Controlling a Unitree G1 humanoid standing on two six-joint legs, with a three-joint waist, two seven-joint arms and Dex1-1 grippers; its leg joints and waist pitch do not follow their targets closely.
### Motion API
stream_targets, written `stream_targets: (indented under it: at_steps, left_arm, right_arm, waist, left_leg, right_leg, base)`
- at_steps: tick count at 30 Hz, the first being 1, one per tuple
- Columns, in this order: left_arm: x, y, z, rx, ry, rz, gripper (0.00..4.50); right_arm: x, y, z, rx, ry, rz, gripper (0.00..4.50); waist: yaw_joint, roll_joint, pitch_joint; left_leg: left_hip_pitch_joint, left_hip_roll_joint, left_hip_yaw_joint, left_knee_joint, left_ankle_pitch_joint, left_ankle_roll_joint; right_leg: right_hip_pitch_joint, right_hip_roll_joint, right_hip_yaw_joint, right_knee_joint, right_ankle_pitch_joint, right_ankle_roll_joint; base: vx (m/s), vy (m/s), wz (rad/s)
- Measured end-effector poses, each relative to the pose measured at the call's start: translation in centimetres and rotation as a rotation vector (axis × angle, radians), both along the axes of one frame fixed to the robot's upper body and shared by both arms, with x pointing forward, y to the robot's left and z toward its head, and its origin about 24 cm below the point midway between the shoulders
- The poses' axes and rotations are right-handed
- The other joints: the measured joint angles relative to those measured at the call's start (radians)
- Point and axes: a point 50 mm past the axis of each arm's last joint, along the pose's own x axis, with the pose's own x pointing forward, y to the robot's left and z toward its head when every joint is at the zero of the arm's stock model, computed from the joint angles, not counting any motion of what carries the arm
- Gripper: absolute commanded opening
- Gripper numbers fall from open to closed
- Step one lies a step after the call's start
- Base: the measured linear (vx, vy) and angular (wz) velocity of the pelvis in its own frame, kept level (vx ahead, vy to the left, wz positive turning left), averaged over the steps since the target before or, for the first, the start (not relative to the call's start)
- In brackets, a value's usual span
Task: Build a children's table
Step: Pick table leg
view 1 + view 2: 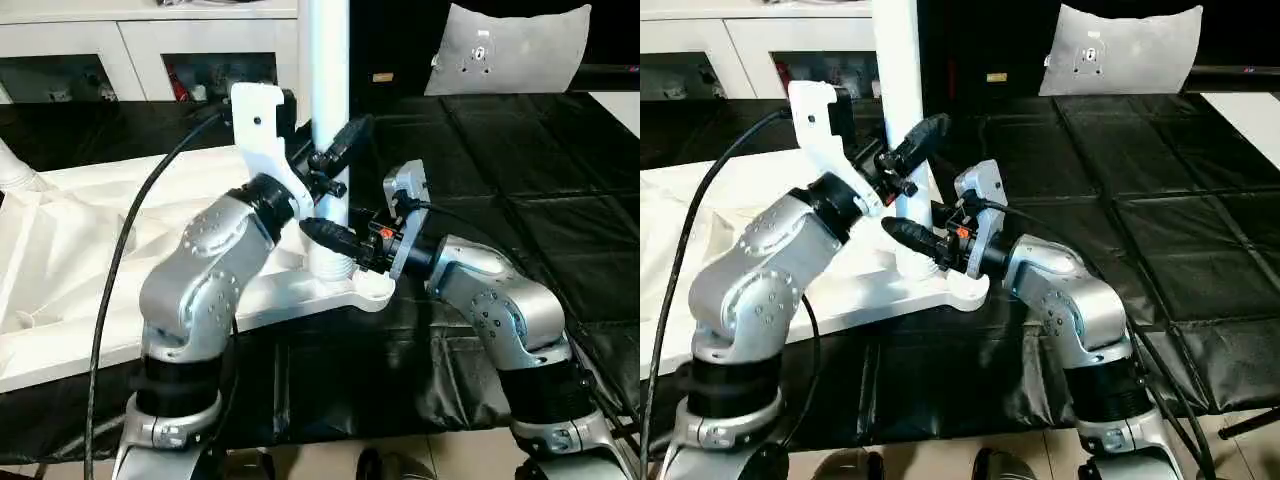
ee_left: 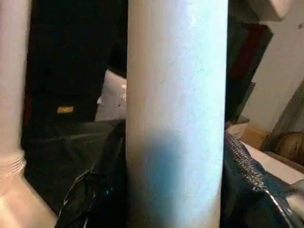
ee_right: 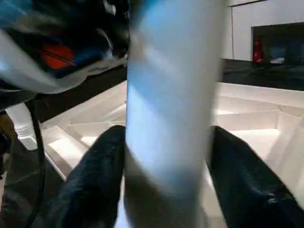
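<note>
White tabletop (image 1: 90, 260) lies upside down on the black mat (image 1: 500, 150), one leg (image 1: 327, 130) upright in its near corner socket — my left gripper (image 1: 330, 190) and right gripper (image 1: 375, 240) both clamp it, no readable writing.

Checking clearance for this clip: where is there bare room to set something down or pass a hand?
Free: the black mat on the robot's right, between the upright leg and the grey cushion at the back. Also the tabletop's underside, left of the left arm.
Crowded: the near corner socket, where the left pincer and right pincer flank the leg.
</note>
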Motion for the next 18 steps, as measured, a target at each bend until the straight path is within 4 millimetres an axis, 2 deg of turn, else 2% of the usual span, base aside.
stream_targets:
  at_steps: [3, 7, 10, 12, 15, 18]
  left_arm:
    - [0.5, 0.7, 0.1, -0.029, 0.020, -0.020, 1.85]
    - [0.5, 0.9, 1.1, -0.066, 0.000, -0.058, 1.85]
    - [0.7, 0.9, 1.4, -0.091, 0.010, -0.114, 1.85]
    - [0.7, 0.9, 1.4, -0.106, 0.023, -0.143, 1.85]
    - [0.9, 1.0, 2.0, -0.174, 0.051, -0.231, 1.85]
    - [0.6, 1.0, 2.8, -0.171, 0.030, -0.311, 1.85]
  right_arm:
    - [0.1, -1.2, 0.5, 0.021, 0.028, 0.027, 3.16]
    - [0.2, -1.8, 1.6, 0.057, 0.034, 0.064, 3.60]
    - [0.1, -2.2, 2.0, 0.055, 0.053, 0.109, 3.67]
    - [0.2, -2.5, 2.4, 0.057, 0.052, 0.126, 3.97]
    - [0.5, -3.0, 3.0, 0.041, 0.063, 0.164, 4.03]
    - [0.6, -3.2, 3.8, 0.035, 0.058, 0.206, 4.03]
  waist:
    - [0.001, 0.000, 0.000]
    - [0.002, -0.001, 0.000]
    - [0.002, -0.001, 0.000]
    - [0.002, -0.001, 0.000]
    - [0.002, -0.001, 0.000]
    - [0.002, -0.001, 0.000]
  left_leg:
    - [-0.001, 0.000, 0.000, 0.000, 0.001, 0.001]
    - [-0.001, 0.000, 0.000, 0.001, 0.002, 0.003]
    - [-0.001, 0.000, 0.001, 0.001, 0.003, 0.006]
    - [-0.001, 0.000, 0.002, 0.001, 0.003, 0.006]
    - [-0.001, 0.000, 0.003, 0.002, 0.004, 0.007]
    - [-0.001, 0.000, 0.003, 0.002, 0.004, 0.007]
  right_leg:
    - [0.000, 0.000, 0.000, 0.000, 0.000, 0.000]
    - [0.000, 0.000, 0.000, 0.000, 0.000, 0.000]
    - [0.000, 0.000, 0.000, 0.001, 0.000, 0.000]
    - [0.000, 0.000, 0.000, 0.001, 0.000, 0.000]
    - [0.000, 0.000, 0.000, 0.001, 0.001, 0.000]
    - [0.000, 0.000, 0.000, 0.001, 0.001, 0.000]
  base:
    - [0.000, 0.000, 0.00]
    - [0.000, 0.000, 0.00]
    - [0.000, 0.000, 0.00]
    - [0.000, 0.000, 0.00]
    - [0.000, 0.000, 0.00]
    - [0.000, 0.000, 0.00]
